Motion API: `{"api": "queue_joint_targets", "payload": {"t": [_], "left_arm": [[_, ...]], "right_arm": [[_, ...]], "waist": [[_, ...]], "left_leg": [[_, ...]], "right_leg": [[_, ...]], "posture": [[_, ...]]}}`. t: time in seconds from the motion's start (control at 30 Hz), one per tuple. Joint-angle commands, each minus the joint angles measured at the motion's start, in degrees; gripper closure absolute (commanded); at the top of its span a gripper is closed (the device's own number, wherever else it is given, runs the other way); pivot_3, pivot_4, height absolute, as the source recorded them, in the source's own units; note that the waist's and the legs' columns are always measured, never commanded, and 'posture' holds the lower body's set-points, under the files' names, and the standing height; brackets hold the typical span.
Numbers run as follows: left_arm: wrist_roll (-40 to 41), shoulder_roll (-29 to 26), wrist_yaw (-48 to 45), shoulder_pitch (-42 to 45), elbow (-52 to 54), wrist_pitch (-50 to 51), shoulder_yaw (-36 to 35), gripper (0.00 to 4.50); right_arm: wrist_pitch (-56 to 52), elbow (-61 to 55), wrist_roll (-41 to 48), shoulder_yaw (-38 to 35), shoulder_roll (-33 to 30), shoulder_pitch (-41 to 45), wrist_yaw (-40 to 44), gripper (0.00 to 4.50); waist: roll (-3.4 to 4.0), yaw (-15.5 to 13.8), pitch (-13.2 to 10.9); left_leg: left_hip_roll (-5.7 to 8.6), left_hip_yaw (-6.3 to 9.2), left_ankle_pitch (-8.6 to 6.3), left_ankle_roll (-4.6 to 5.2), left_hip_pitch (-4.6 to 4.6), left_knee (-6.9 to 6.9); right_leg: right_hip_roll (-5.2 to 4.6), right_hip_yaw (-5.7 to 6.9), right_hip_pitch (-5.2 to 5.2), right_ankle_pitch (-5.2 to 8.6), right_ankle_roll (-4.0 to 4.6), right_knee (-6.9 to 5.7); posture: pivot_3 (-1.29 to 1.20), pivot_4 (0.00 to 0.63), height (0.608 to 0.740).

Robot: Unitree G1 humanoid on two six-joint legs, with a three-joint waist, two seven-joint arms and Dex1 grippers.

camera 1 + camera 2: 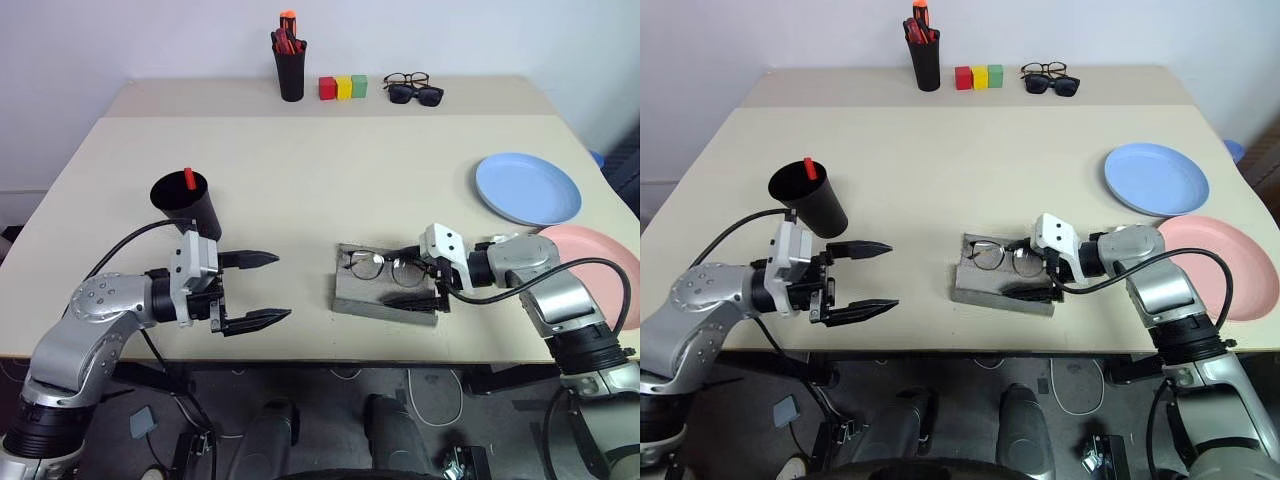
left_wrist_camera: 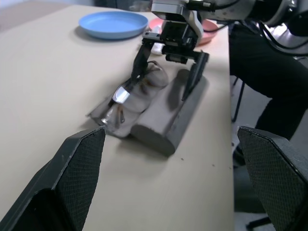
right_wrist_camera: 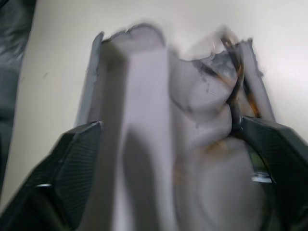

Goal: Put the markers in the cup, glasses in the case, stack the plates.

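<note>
- My right gripper [image 1: 424, 287] stands open over the glasses [image 1: 378, 266] in the case [image 1: 385, 292].
- Left gripper [image 1: 262, 289] open, empty.
- Glasses look light and fragile; I'd grip at the bridge.

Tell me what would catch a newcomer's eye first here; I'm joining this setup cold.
The right gripper, jaws open, straddles the open grey case near the table's front edge, with the wire-framed glasses lying in it. On the left, the left gripper waits wide open by the black cup. Blue and pink plates sit unstacked at right.
</note>
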State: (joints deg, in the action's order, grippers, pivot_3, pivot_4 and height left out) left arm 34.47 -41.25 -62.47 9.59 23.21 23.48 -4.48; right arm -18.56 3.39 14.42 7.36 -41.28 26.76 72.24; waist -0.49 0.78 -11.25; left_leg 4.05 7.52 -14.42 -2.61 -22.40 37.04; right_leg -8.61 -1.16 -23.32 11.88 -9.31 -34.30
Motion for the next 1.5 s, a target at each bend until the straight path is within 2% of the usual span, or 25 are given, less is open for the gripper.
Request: {"api": "queue_joint_targets", "payload": {"t": [0.03, 0.23, 0.43, 0.47, 0.53, 0.63, 0.77, 0.97, 1.13, 1.33, 1.5], "left_arm": [[-0.5, 1.9, 2.8, 3.8, -1.2, 0.9, 1.8, 0.00], [-7.2, 5.2, 5.5, 9.0, -7.1, -2.6, 6.8, 0.00], [-14.2, 12.6, 11.5, 19.6, -14.9, -2.1, 12.8, 0.00], [-14.7, 14.0, 12.0, 21.1, -15.8, -2.1, 13.6, 0.42], [-14.9, 15.7, 12.3, 23.2, -17.2, -1.0, 14.4, 0.89], [-16.4, 17.8, 12.1, 26.3, -19.6, -0.8, 16.5, 2.37], [-22.0, 20.4, 14.0, 31.0, -26.0, -4.2, 19.3, 4.31], [-32.3, 24.1, 13.8, 40.6, -42.6, -16.2, 25.3, 4.41], [-37.7, 27.8, 10.0, 48.3, -59.4, -28.4, 29.1, 4.41], [-39.1, 31.5, 3.8, 53.7, -72.5, -36.8, 28.5, 4.41], [-40.1, 32.8, 7.9, 58.0, -79.4, -39.4, 25.4, 4.41]], "right_arm": [[-3.1, -7.9, 6.3, -8.0, -0.7, -1.4, -3.3, 0.07], [-9.7, -17.4, 11.4, -14.8, -2.7, -7.6, -8.1, 0.07], [-13.8, -26.8, 14.4, -22.8, -4.5, -18.1, -13.5, 0.07], [-14.6, -29.2, 14.9, -24.7, -5.0, -21.3, -13.8, 0.00], [-16.6, -33.6, 16.6, -28.0, -5.4, -26.7, -14.9, 0.00], [-17.9, -40.1, 18.5, -33.6, -4.3, -36.1, -16.5, 0.00], [-16.8, -45.3, 19.0, -36.5, -1.9, -44.6, -19.0, 0.00], [-16.7, -50.1, 21.3, -35.1, 2.3, -48.5, -24.0, 0.00], [-13.6, -50.5, 19.1, -32.7, 3.9, -53.7, -24.4, 0.00], [-10.7, -51.1, 19.0, -33.2, 4.6, -58.1, -25.1, 0.00], [-11.7, -53.6, 20.6, -32.9, 4.4, -58.1, -27.8, 0.00]], "waist": [[0.00, -0.3, 0.0], [-0.02, -0.3, 0.0], [-0.04, -1.1, 0.0], [-0.05, -1.0, 0.0], [-0.04, -1.5, 0.0], [-0.05, -1.6, 0.0], [-0.12, -1.5, 0.0], [-0.18, -1.5, 0.0], [-0.23, -1.7, 0.0], [-0.31, -1.5, -0.1], [-0.34, -1.5, -0.1]], "left_leg": [[0.00, 0.03, 0.00, 0.00, -0.01, 0.01], [0.01, 0.03, 0.00, 0.01, -0.02, -0.04], [0.03, 0.00, 0.00, 0.01, -0.06, 0.08], [0.03, -0.01, 0.00, 0.01, -0.06, 0.05], [0.03, -0.01, -0.02, 0.03, -0.08, -0.01], [0.02, -0.01, -0.05, 0.08, -0.11, -0.05], [0.03, -0.05, -0.05, 0.09, -0.10, 0.10], [0.00, -0.12, -0.05, 0.09, -0.08, 0.15], [0.02, -0.11, -0.11, 0.18, -0.12, 0.05], [0.06, -0.12, -0.16, 0.25, -0.23, 0.06], [0.03, -0.11, -0.16, 0.25, -0.20, 0.10]], "right_leg": [[0.00, 0.01, 0.03, 0.00, -0.01, 0.00], [0.00, 0.02, 0.03, -0.08, -0.16, 0.07], [-0.01, 0.02, 0.07, -0.08, -0.17, 0.08], [-0.02, 0.02, 0.06, -0.08, -0.19, 0.09], [-0.02, 0.02, 0.03, -0.05, -0.23, 0.10], [-0.02, 0.03, 0.00, -0.01, -0.27, 0.13], [-0.03, 0.04, 0.11, 0.10, -0.47, 0.17], [-0.04, 0.03, 0.14, 0.17, -0.28, 0.21], [-0.05, 0.04, 0.09, 0.15, -0.55, 0.24], [-0.09, 0.06, 0.04, 0.18, -0.63, 0.32], [-0.07, 0.08, 0.04, 0.19, -0.63, 0.25]], "posture": [[0.00, 0.150, 0.739], [0.00, 0.150, 0.739], [0.00, 0.150, 0.739], [0.00, 0.150, 0.739], [0.00, 0.150, 0.739], [0.00, 0.150, 0.739], [0.00, 0.150, 0.739], [0.00, 0.150, 0.739], [0.00, 0.150, 0.739], [0.00, 0.150, 0.739], [0.00, 0.150, 0.739]]}}
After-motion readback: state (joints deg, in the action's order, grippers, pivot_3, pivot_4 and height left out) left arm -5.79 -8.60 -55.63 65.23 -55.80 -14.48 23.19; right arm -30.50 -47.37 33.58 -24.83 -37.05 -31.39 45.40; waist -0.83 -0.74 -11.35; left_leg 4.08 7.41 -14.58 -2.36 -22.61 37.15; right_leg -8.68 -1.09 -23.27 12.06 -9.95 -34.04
